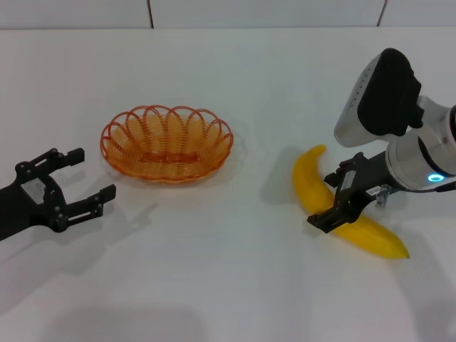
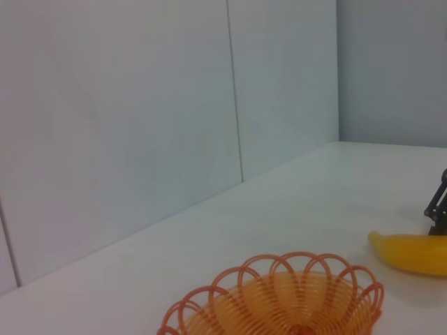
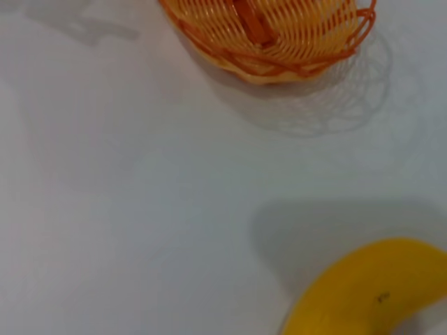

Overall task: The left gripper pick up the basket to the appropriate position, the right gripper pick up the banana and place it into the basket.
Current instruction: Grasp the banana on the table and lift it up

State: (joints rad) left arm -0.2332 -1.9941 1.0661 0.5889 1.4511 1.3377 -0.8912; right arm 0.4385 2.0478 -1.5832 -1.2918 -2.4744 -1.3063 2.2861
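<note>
A white table (image 1: 228,285) holds an orange wire basket (image 1: 167,142) left of centre and a yellow banana (image 1: 342,210) to the right, well apart from each other.

The basket sits upright on the table, with nothing visible inside. In the left wrist view only its far rim and part of the bowl (image 2: 279,300) show; the near side is cut off by the frame edge. In the right wrist view just one end of the basket (image 3: 269,31) appears, also cropped.

The banana lies flat on the table, curved, one tip pointing toward the back wall. The right gripper (image 1: 340,203) is down over its middle, black fingers straddling the fruit, one finger on each side. The fingers hide the middle of the banana, and whether they actually press it or only stand beside it is hard to make out. In the right wrist view only one rounded end of the banana (image 3: 363,293) shows, with a small dark speck; that arm's own fingers are out of frame. The left wrist view catches the banana's tip (image 2: 412,252), cut off at the edge, with a sliver of dark gripper beside it.

The left gripper (image 1: 78,178) hovers low, to the left of the basket, near it but not touching, fingers spread wide. Its arm runs off the frame.

A pale panelled wall (image 2: 140,125) stands behind the table.
</note>
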